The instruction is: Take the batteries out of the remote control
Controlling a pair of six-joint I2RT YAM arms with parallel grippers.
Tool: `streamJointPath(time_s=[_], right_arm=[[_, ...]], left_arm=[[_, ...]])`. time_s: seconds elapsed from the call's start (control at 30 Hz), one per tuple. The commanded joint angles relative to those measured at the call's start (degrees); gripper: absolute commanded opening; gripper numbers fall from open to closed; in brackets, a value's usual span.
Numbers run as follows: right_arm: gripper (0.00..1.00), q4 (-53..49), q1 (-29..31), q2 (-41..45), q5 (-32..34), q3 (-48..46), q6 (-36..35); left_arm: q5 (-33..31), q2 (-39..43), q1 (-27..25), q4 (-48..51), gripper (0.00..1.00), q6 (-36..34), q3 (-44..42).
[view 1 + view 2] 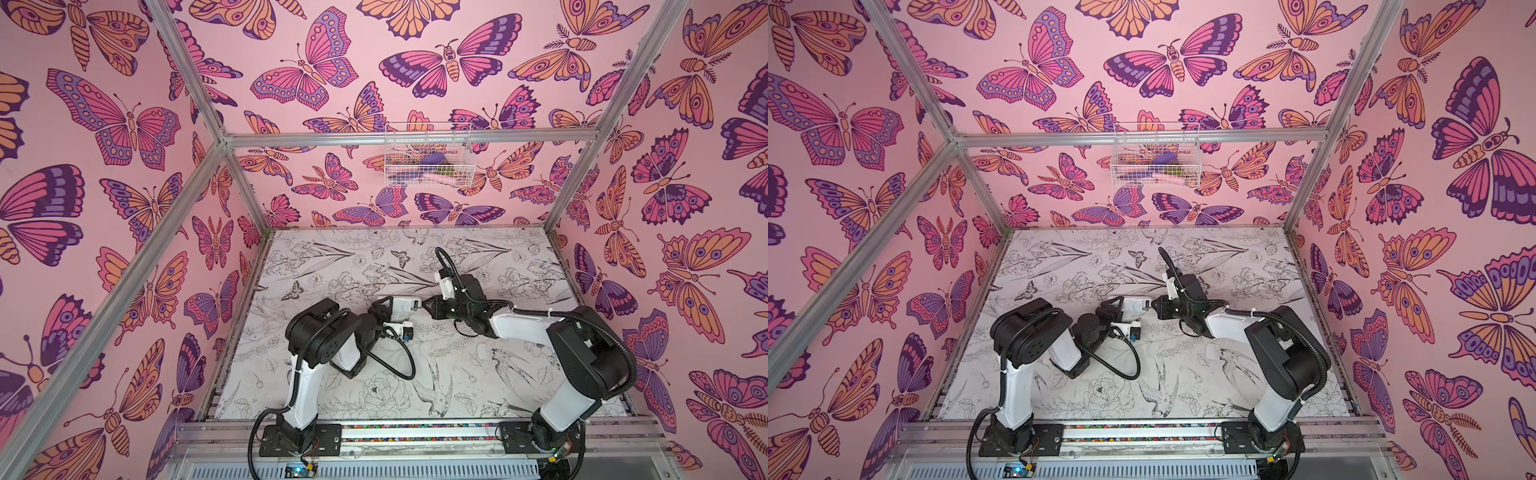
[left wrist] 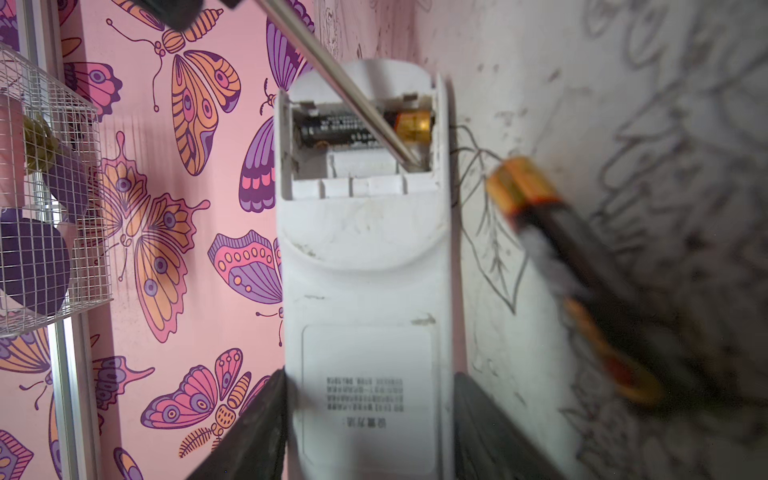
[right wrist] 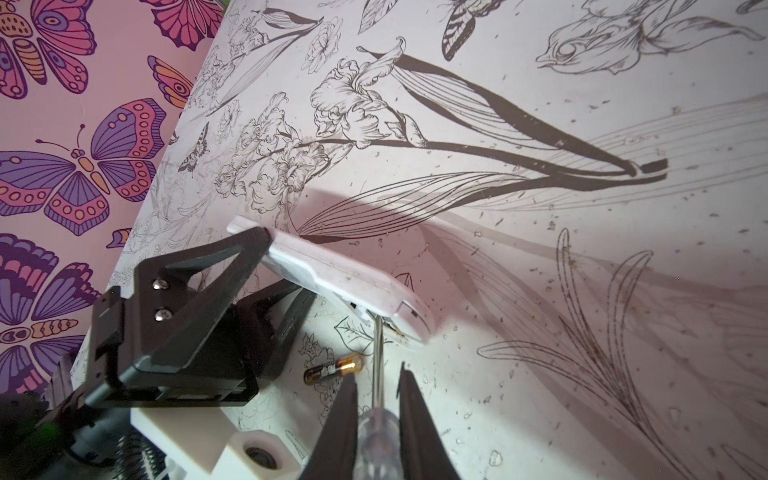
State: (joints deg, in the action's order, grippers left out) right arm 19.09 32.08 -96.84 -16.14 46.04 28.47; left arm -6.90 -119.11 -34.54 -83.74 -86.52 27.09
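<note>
**Bright, even light; near things go soft**

Both top views are bright and evenly lit, and wide-angle stretch swells the butterfly-printed pink walls [image 1: 83,124] toward the edges. In the left wrist view the white plastic remote control [image 2: 365,270] is sharp, but a black, gold-ended battery [image 2: 536,208] near the lens is smeared. In the right wrist view soft shadows fall on the flower-printed white surface [image 3: 540,249], and the clear-handled screwdriver [image 3: 379,434] is blurred.

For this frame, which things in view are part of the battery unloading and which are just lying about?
In use:
remote control, clamped in the left gripper
battery still in its open compartment
loose battery on the table
screwdriver, in the right gripper, tip in the compartment

Lying about:
wire basket hanging at the back, purple items inside
</note>
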Motion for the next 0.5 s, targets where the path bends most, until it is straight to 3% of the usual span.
streamJointPath(time_s=[0.0,0.23,0.47], right_arm=[[0.0,0.3,0.5,1.0,-2.4,1.7,-0.9],[0.0,-3.8,0.5,5.7,-1.2,-1.0,-1.4],[0.0,-6.6,0.4,16.4,0.6,-6.3,-0.1]], left_arm=[[0.3,-2.3,-0.5,6.4,0.06,-1.3,-1.1],[-0.5,-1.3,-0.3,5.7,0.06,0.4,-0.4],[-0.6,4.1,0.2,13.6,0.07,5.7,1.9]])
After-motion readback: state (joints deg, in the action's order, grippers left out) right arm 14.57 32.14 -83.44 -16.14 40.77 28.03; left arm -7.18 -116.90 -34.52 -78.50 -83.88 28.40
